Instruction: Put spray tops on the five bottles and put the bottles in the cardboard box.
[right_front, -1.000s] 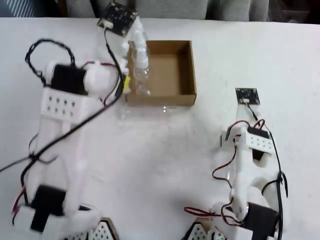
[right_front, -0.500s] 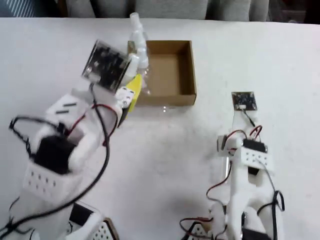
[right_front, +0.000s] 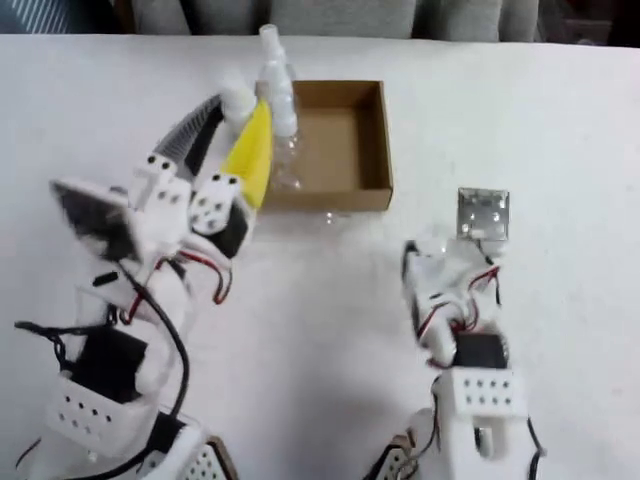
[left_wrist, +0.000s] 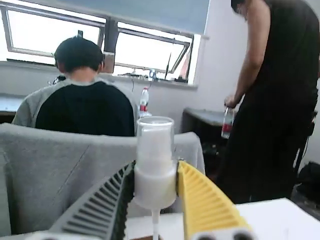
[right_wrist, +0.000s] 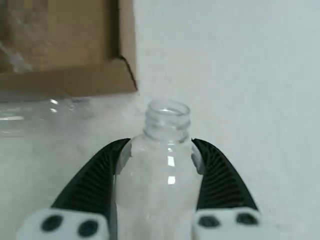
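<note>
Cardboard box (right_front: 370, 140) sits open toward the far side of the white table (right_front: 560, 120). Clear capped bottles (right_front: 283, 125) lie along the box's left wall, one white top poking out past the far left corner. Just beside that left wall the left gripper (right_front: 243, 102) is raised, its grey and yellow fingers (left_wrist: 200, 200) pinching a white spray top (left_wrist: 155, 165) by its collar. In the left wrist view the top stands upright between them, its thin dip tube hanging below. The right gripper (right_wrist: 162, 147) is over the table near the box's front right corner, apart from the box. Its black fingers (right_wrist: 95, 185) press against both sides of a clear bottle (right_wrist: 167, 175) just under the shoulder, and the bottle's threaded neck is open. Along the outside of the box's front wall a clear, glinting shape (right_wrist: 45, 116) lies on the table; whether it is another bottle I cannot tell.
</note>
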